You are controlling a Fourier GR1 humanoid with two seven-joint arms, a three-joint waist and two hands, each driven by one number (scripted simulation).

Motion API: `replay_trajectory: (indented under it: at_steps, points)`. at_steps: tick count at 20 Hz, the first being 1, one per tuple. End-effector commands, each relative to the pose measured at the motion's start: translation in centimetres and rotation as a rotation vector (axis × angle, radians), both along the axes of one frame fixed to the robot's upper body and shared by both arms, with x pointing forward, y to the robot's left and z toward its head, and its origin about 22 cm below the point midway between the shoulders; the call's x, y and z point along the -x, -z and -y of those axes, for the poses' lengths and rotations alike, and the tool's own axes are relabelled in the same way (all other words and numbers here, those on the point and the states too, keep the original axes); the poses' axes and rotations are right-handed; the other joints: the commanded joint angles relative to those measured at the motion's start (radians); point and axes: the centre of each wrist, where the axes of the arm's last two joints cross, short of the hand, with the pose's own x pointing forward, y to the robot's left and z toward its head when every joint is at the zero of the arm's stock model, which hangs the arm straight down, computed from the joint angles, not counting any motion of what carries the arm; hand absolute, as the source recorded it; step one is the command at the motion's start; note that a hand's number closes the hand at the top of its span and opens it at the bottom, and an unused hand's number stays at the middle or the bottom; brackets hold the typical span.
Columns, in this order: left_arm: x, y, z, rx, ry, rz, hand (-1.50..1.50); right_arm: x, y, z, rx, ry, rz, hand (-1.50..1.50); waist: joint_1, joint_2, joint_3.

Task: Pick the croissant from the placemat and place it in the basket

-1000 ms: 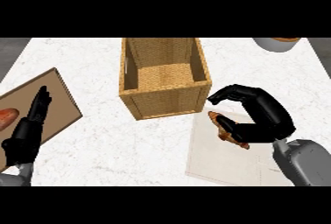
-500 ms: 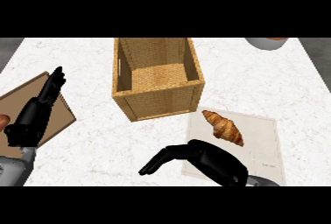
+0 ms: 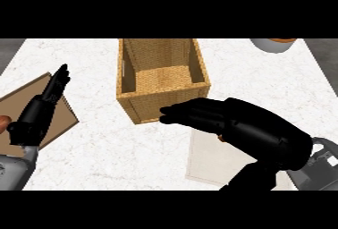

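Observation:
The wooden basket [image 3: 165,105] stands upright at the middle of the counter, nothing showing inside it. Just in front of it and to the right lies the pale placemat [image 3: 210,165]. My right hand [image 3: 244,123] hovers palm down over the mat's far end, its fingers stretched left toward the basket's front wall. It hides the croissant [image 3: 221,139] except for a small brown sliver under the hand. I cannot see any contact between them. My left hand [image 3: 40,112] rests open at the left, fingers pointing up.
A brown cutting board [image 3: 61,120] lies under my left hand at the left edge, with a bit of something orange [image 3: 3,121] on it. A bowl [image 3: 274,44] sits at the far right corner. White marble counter lies between the board and the basket.
My right hand has risen from the near edge and moved over the croissant, which showed fully on the mat half a second ago. The left hand has barely shifted.

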Motion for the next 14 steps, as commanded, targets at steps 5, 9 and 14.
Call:
replay_trajectory:
  at_steps: [5, 9, 14]
  points:
    - [-0.7, -1.1, 0.4, 0.0, 0.035, 0.014, 0.0, -2.0, -6.8, 1.1, 0.598, -0.137, 0.126, -1.5, 0.026, 0.013, 0.001]
    - [-1.7, -1.0, 1.1, 0.011, 0.016, -0.009, 0.0, -4.2, -7.9, 0.2, 0.7, -0.215, 0.067, -1.5, 0.014, 0.016, 0.002]
    - [0.4, -0.1, 1.4, 0.014, 0.027, -0.003, 0.0, -6.1, -7.5, 0.0, 0.797, -0.194, 0.037, -1.5, 0.019, 0.013, 0.004]
